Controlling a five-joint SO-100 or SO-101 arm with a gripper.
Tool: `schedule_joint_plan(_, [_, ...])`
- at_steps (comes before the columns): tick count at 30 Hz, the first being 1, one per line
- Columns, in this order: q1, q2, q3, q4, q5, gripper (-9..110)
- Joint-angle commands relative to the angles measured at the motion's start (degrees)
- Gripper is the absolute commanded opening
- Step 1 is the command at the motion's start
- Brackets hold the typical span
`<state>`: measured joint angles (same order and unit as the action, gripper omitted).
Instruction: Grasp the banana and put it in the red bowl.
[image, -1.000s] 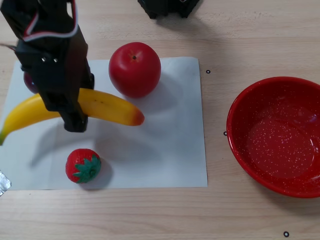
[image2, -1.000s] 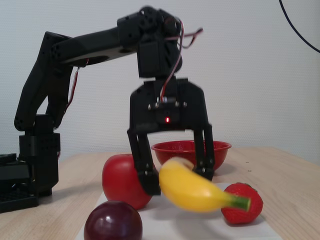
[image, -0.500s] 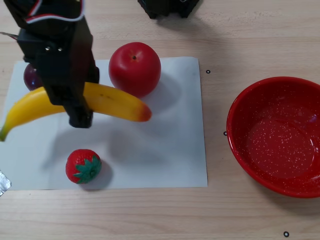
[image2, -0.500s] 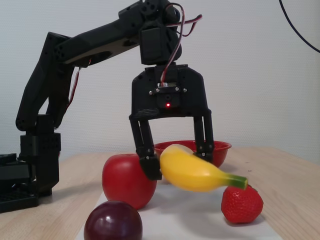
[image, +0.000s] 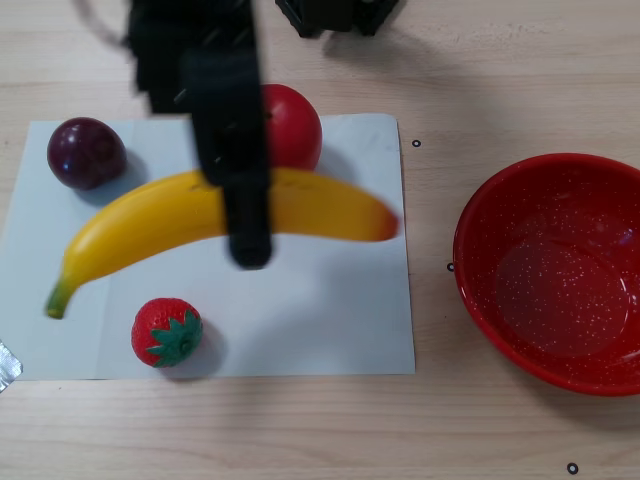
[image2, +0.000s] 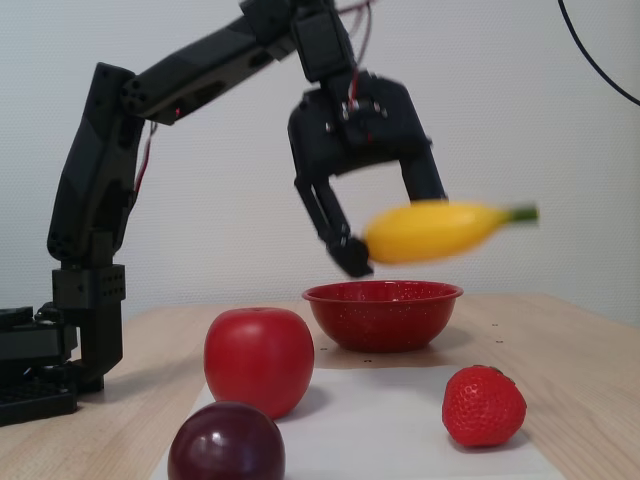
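Closest to the fixed camera sits a plum (image2: 226, 443), and behind it the gripper (image2: 375, 250) – fingers clamped on the banana (image2: 440, 230) – holds it aloft above the paper sheet (image: 300, 320), the red bowl (image2: 383, 312) empty, delivery remaining.

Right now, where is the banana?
The banana is off the table in the gripper, hanging above the white sheet. In the other view it lies between the apple and strawberry, left of the red bowl.
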<state>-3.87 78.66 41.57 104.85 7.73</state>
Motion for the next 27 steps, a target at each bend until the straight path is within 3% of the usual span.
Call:
schedule_joint_plan(1, [3.25, 11.95, -5.98, 1.67, -1.93, 0])
schedule_joint_plan(13, [21.97, 14.77, -4.13, -2.46, -8.35, 0])
schedule_joint_plan(27, [36.65, 13.89, 5.19, -25.14, -10.28, 0])
